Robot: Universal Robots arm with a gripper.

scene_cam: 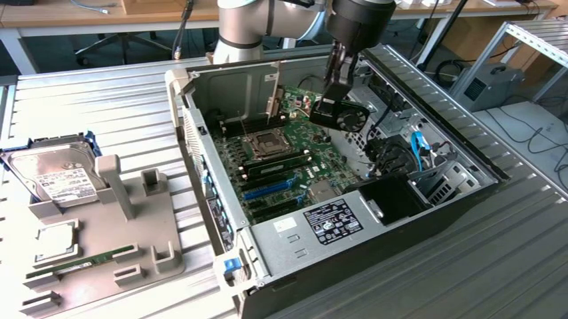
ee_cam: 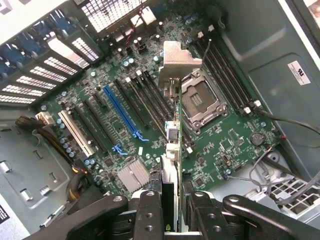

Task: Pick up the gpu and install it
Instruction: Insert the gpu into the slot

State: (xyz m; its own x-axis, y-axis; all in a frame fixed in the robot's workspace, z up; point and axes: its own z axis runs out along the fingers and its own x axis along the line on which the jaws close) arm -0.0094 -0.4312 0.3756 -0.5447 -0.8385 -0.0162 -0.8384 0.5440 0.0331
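Gripper point(ee_cam: 169, 210) nearest, jaws clamped on gpu point(ee_cam: 172, 145); motherboard point(ee_cam: 225, 135) below jaws. Keep card upright, line edge with blue slot point(ee_cam: 120, 112).

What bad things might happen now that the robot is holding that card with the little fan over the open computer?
1. The gpu hangs in the gripper above the motherboard, not over the blue slot; lowered there, it might hit the memory slots or the CPU socket.
2. The gripper pinches only one thin edge, so the card might tilt or slip.
3. Loose cables lie nearby and might snag.
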